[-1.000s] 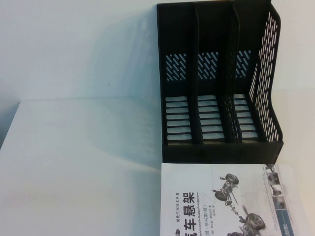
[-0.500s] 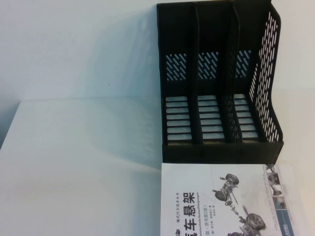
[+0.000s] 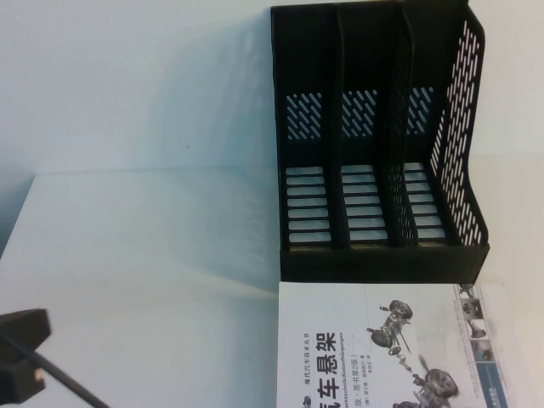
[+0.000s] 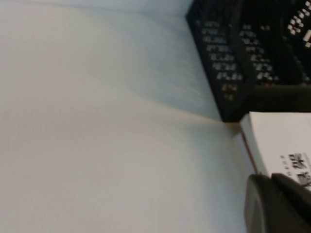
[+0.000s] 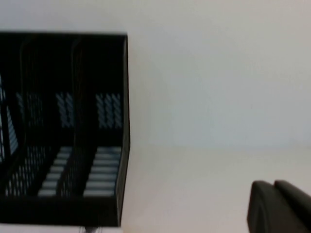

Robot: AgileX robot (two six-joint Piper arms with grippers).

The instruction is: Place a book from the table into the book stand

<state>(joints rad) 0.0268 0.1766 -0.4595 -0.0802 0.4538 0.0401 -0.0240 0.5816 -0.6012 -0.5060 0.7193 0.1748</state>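
Book right of left hand (apart).

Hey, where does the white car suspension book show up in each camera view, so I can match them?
High view: the book lies flat at lower centre-right, just in front of the book stand; left gripper at the lower-left corner.
Left wrist view: the book's corner at right, beside the stand.
Right wrist view: a sliver of the book at the bottom-left edge, below the stand; right gripper in a corner.
Shared landmark: the stand.
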